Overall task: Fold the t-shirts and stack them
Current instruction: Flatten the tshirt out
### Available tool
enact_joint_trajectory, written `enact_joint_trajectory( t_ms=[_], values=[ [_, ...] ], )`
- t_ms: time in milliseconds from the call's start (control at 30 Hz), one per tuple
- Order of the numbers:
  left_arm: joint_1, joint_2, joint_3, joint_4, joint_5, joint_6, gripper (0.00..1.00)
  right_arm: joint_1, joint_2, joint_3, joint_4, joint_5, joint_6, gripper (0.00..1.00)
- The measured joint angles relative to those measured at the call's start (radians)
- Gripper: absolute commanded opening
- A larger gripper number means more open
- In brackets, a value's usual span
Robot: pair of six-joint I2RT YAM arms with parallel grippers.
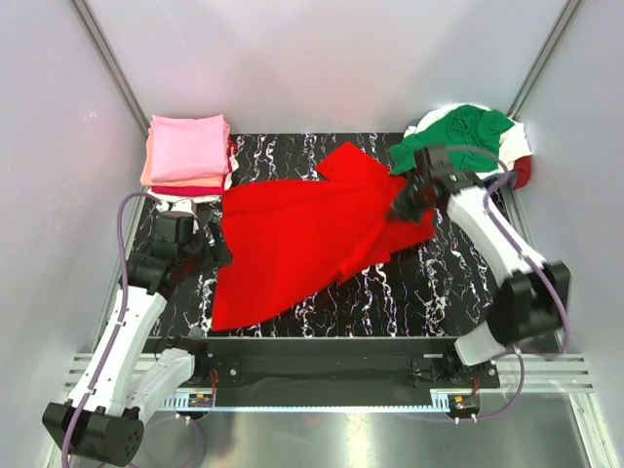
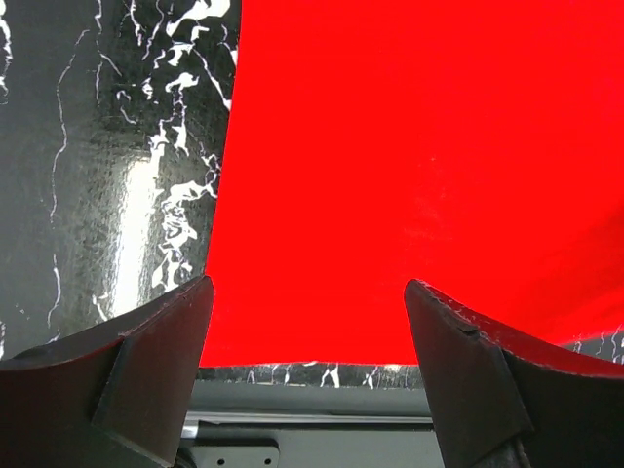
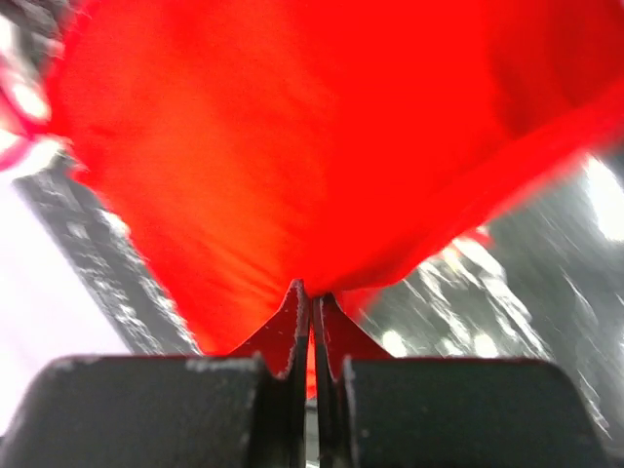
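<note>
1. At the far left corner of the bench (image 1: pixel 419 285) sits a neat stack of folded shirts (image 1: pixel 187 151), with a pink one on top.
2. The left arm (image 1: pixel 125 327) is just beside the left edge of the bright red shirt (image 1: pixel 292 239). The left jaws are wide apart and hold nothing. In the left wrist view the shirt's left edge and near hem lie right in front of them, a bit to the right.
3. The red shirt is spread on the middle of the bench. Its long way runs from near left to far right.
4. The right arm (image 1: pixel 492 239) reaches in from the right. The right jaws are clenched on a bunch of the red shirt's right side, and the cloth there is lifted and folded over.
5. At the far right corner is a messy pile of shirts (image 1: pixel 458 132), with a green one on top.
6. I think the left arm is the nearer one to the loose left edge, so it should slide right to pinch it.
</note>
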Motion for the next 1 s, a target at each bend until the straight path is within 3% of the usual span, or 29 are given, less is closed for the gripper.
enact_joint_trajectory(
  t_ms=[67, 100, 200, 300, 400, 700, 1000],
  values=[
    [0.008, 0.000, -0.014, 0.014, 0.011, 0.002, 0.86, 0.006, 0.140, 0.175, 0.014, -0.023, -0.006, 0.19],
    [0.011, 0.000, -0.021, 0.021, 0.022, 0.003, 0.86, 0.007, 0.231, 0.279, 0.000, -0.038, -0.010, 0.50],
    [0.018, 0.000, -0.032, 0.030, 0.048, 0.007, 0.86, 0.011, 0.487, 0.544, -0.011, -0.072, -0.042, 0.73],
    [0.019, 0.000, -0.033, 0.039, 0.066, 0.010, 0.86, 0.013, 0.662, 0.718, -0.074, -0.074, -0.084, 0.74],
    [0.019, -0.002, -0.037, 0.058, 0.077, 0.011, 0.86, 0.015, 0.689, 0.718, -0.128, -0.050, -0.109, 0.72],
    [0.024, -0.007, -0.063, 0.080, 0.085, 0.014, 0.86, 0.039, 0.400, 0.289, -0.048, 0.001, -0.130, 0.53],
    [0.024, -0.007, -0.066, 0.084, 0.087, 0.016, 0.86, 0.043, 0.491, 0.192, 0.037, 0.013, -0.159, 0.42]
  ],
)
